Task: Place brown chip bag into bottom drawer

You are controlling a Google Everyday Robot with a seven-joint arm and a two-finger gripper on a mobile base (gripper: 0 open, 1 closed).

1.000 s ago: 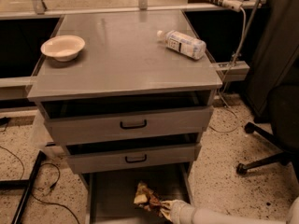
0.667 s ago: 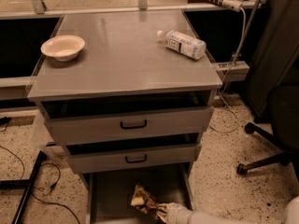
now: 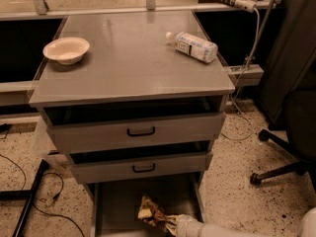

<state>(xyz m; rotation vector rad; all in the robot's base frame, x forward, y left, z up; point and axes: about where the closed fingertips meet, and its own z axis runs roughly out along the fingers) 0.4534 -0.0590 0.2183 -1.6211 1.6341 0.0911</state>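
The brown chip bag (image 3: 152,213), dark brown with pale yellow ends, lies low in the open bottom drawer (image 3: 114,206), a grey metal tray pulled out under the cabinet. My gripper (image 3: 173,223) reaches in from the lower right on a white arm and meets the bag's right end. The bag sits near the middle of the drawer floor, tilted. The fingers are hidden behind the bag and the wrist.
Two grey drawer fronts with black handles (image 3: 140,132) stand above the open drawer. On the cabinet top sit a white bowl (image 3: 66,50) and a lying clear bottle (image 3: 193,45). A black office chair base (image 3: 281,169) is at right; cables lie on the floor at left.
The bag and my gripper have moved a little left and down, deeper into the drawer. Nothing else has moved.
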